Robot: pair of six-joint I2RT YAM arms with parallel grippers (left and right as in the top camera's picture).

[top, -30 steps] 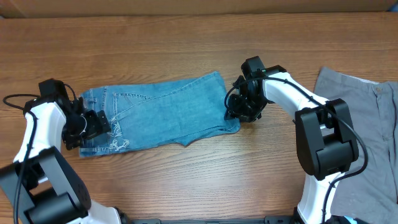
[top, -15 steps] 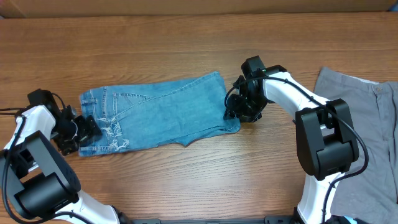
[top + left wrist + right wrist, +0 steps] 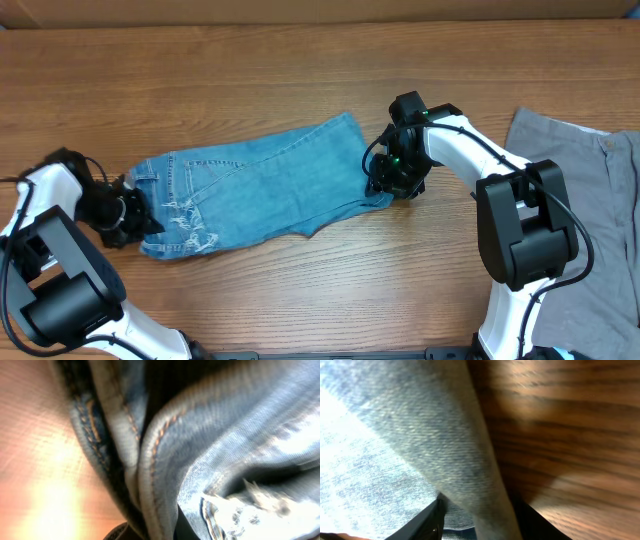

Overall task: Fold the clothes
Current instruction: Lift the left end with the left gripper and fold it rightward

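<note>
Two robot arms are at opposite ends of the light-blue denim jeans [image 3: 260, 185], which are lying folded into a short band across the middle of the wooden desk [image 3: 300, 70]. The band is sitting at a slight slant, with its left end lower in the overhead view.

The left end effector [image 3: 138, 218] is clenching the waistband end of the jeans at the far left, just beside a stitched pocket with pale frayed threads. In the left wrist view, bunched denim with orange seam stitching is filling almost the whole frame, pressed right up to the camera.

The right end effector [image 3: 383, 185] is part open around the lower right corner of the jeans, where the folded edge ends. In the right wrist view, a ridge of denim is rising between the dark fingers, with bare wood grain showing beside it.

The grey trousers [image 3: 590, 200] are lying spread flat at the right edge of the desk, well apart from the jeans and partly behind the right arm.
</note>
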